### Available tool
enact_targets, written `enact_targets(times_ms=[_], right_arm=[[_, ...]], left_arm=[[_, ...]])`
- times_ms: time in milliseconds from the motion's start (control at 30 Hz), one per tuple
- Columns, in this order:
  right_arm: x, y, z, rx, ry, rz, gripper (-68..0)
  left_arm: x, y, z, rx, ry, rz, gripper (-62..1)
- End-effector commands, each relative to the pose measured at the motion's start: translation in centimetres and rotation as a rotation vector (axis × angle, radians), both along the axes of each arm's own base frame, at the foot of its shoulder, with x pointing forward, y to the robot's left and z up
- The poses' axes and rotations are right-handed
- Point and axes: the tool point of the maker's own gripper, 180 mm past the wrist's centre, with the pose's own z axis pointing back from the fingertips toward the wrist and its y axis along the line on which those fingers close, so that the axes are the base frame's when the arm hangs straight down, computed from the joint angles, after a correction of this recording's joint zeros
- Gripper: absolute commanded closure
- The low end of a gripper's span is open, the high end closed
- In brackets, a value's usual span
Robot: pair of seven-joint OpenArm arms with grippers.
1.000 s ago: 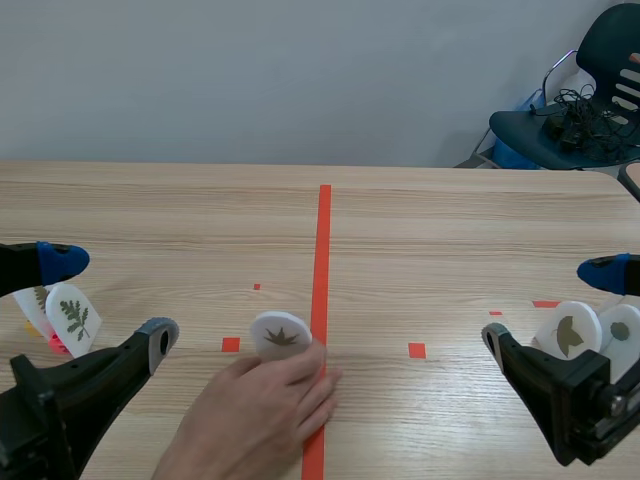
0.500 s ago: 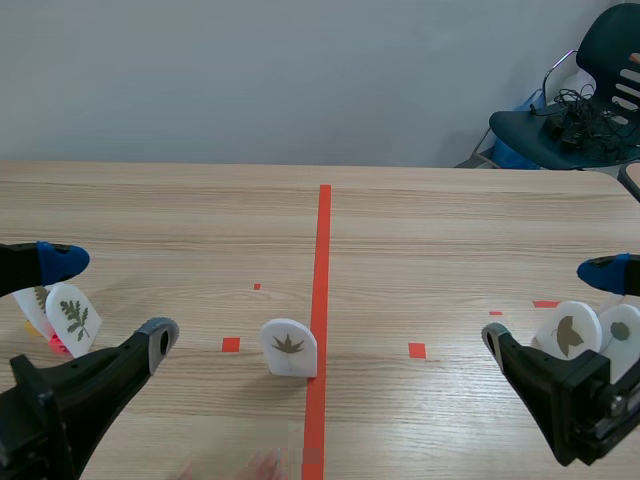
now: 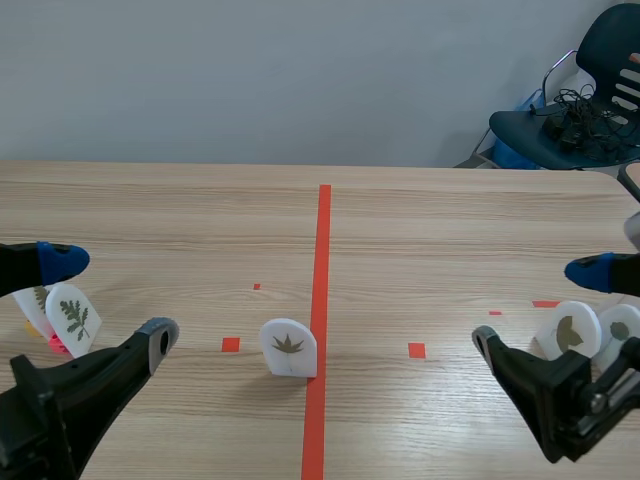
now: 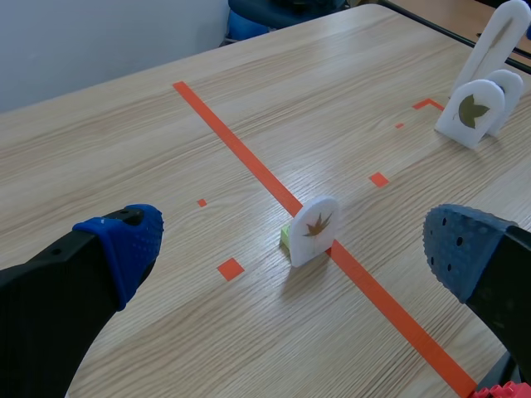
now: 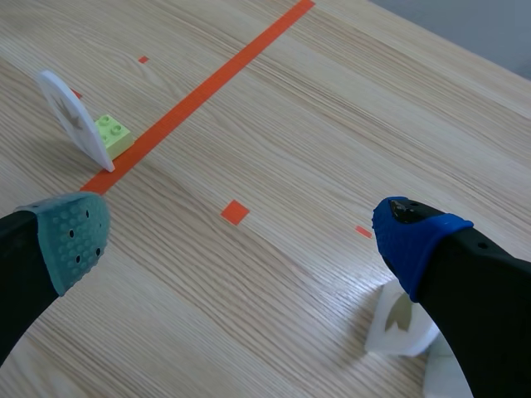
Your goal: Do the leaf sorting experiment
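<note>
Withdrawal of the person's hand is noted: the leaf card point(image 3: 288, 348) is left upright just beside the red tape line point(image 3: 323, 250), ready to be sorted, while the left pincer point(image 3: 110, 300) and right pincer point(image 3: 540, 308) are held wide open and empty, well clear of that line.

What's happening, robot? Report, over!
Left claw open, empty. Right claw open, empty. White arched card with brown star-shaped leaf upright beside the orange-red tape line, untouched. White fern-leaf card by left claw, white olive-leaf card by right: neither in the way.
</note>
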Motion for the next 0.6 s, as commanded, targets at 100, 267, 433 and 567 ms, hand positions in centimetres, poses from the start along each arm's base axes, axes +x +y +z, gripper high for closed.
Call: enact_targets(times_ms=[100, 267, 433, 567], right_arm=[[1.6, 2.0, -1.3, 0.024, -0.009, 0.040, -67.9], [3.0, 4.9, -3.8, 0.099, 0.036, 0.046, -67.9], [3.9, 8.9, -6.4, 0.087, 0.063, 0.131, -67.9], [3.8, 12.4, -8.3, 0.101, 0.071, 0.209, -63.4]], left_arm=[[0.2, -0.2, 0.8, -0.019, -0.024, -0.001, -62.3], [0.4, -0.2, 1.0, -0.023, -0.032, 0.002, -62.3], [0.4, -0.2, 1.0, -0.023, -0.032, 0.002, -62.3], [0.4, -0.2, 1.0, -0.023, -0.032, 0.002, -62.3]])
